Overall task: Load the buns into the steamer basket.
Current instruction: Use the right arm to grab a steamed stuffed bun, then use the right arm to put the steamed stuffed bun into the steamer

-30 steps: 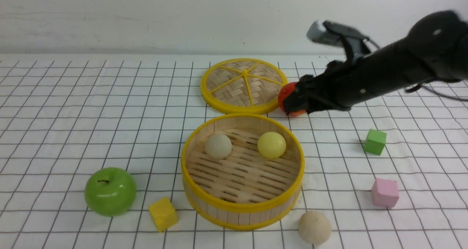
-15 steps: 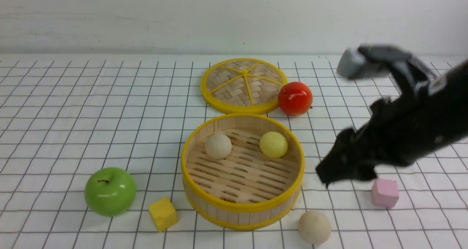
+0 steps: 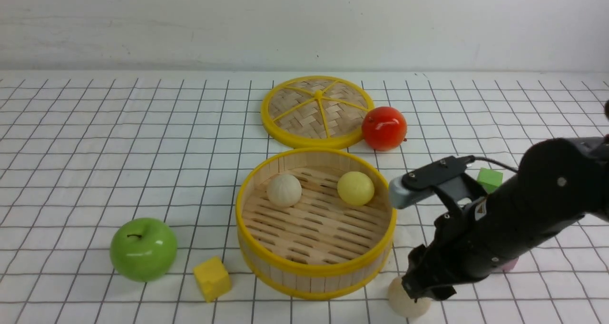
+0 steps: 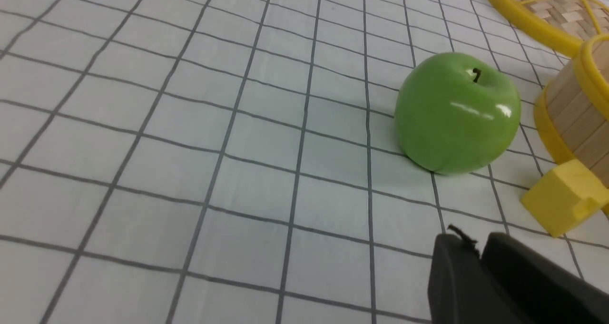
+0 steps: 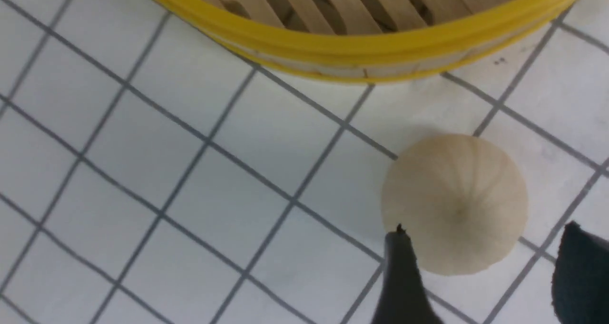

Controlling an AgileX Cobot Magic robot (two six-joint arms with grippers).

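Front view: two buns, beige one [image 3: 284,190] and yellow one [image 3: 355,188], sit way off from the right jaws inside the steamer basket [image 3: 314,269]. The third bun [image 3: 404,305] is on the table [image 3: 142,148] right under them.

Right wrist view: the jaws are spread with that bun between them, not pinched yet.

Left wrist view: the left jaws are basically pressed together and empty, with the green apple [image 4: 456,112] just ahead.

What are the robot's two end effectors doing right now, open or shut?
Left end effector: shut, holding nothing.
Right end effector: open, straddling the beige bun, not gripping it.
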